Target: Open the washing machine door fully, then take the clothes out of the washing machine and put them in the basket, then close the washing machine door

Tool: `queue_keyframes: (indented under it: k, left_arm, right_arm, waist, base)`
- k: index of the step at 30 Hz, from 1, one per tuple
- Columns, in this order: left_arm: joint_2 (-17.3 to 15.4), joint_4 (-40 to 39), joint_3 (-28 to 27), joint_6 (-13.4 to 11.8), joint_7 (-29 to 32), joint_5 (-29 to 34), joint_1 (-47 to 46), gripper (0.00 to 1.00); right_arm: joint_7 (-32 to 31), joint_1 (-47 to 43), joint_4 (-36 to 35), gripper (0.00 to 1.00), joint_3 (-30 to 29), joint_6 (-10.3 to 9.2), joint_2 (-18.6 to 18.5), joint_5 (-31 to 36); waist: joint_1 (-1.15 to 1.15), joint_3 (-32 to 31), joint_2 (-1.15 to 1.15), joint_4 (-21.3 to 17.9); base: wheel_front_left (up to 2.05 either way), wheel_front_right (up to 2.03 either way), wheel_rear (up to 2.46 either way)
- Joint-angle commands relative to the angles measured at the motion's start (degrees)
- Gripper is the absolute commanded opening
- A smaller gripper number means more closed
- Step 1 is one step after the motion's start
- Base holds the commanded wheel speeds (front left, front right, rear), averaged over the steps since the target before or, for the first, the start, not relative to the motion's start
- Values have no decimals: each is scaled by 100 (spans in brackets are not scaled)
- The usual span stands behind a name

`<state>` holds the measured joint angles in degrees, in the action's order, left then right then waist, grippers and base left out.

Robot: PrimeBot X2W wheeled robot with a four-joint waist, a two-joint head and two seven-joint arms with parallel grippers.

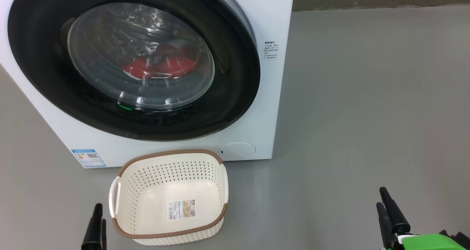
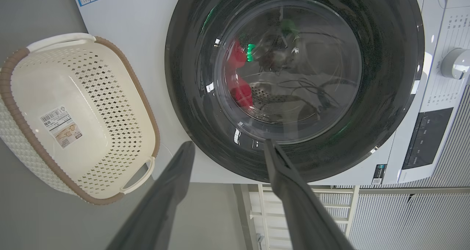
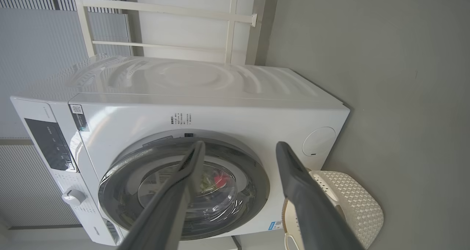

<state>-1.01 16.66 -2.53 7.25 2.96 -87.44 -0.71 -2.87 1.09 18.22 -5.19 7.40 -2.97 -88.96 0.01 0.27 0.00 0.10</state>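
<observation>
The white washing machine [image 1: 271, 95] [image 2: 139, 15] [image 3: 220, 107] stands on the floor at upper left. Its washing machine door [image 1: 44, 59] [image 2: 385, 95] [image 3: 257, 195], black-rimmed with a glass bowl, lies against the front, a thin grey gap along its edge. Red clothes [image 1: 161, 66] [image 2: 240, 94] [image 3: 220, 180] show through the glass. The cream basket [image 1: 167, 152] [image 2: 110, 107] [image 3: 352, 198] sits in front, nothing in it but a paper label. My left gripper [image 1: 100, 224] [image 2: 228, 142] is open beside the basket. At lower right my right gripper [image 1: 380, 198] [image 3: 240, 144] is open, holding nothing.
Grey floor [image 1: 367, 114] stretches to the right of the machine up to a skirting strip. A round cover [image 1: 238, 151] sits at the machine's lower corner. A control knob [image 2: 455, 62] and dark panel are on its top band. A white frame [image 3: 231, 22] stands behind it.
</observation>
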Motion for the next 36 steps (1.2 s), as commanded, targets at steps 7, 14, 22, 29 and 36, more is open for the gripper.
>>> queue_keyframes:
  k: [7,14,22,29,36]
  left_arm:
    - [-143,-269,34,6,-187,773,-113,100]
    - [-139,-353,59,7,-288,1315,-89,100]
    - [-160,-440,113,8,-421,2014,-55,100]
    - [-169,-476,136,10,-539,2814,-9,100]
    - [-153,-527,188,11,-656,3488,44,100]
  right_arm:
    - [178,172,-225,100,194,2,-177,638]
    - [279,170,-255,100,286,3,-233,1055]
    - [413,188,-284,100,431,3,-335,1671]
    - [530,188,-303,100,555,4,-423,2338]
    - [647,181,-326,100,683,4,-497,2911]
  waist:
    - [-1,12,0,10]
    - [-1,23,0,15]
    - [-1,33,0,23]
    - [-1,29,0,27]
    - [-1,20,0,45]
  base:
    - [0,0,0]
    - [0,0,0]
    - [0,0,0]
    - [0,0,0]
    - [0,0,0]
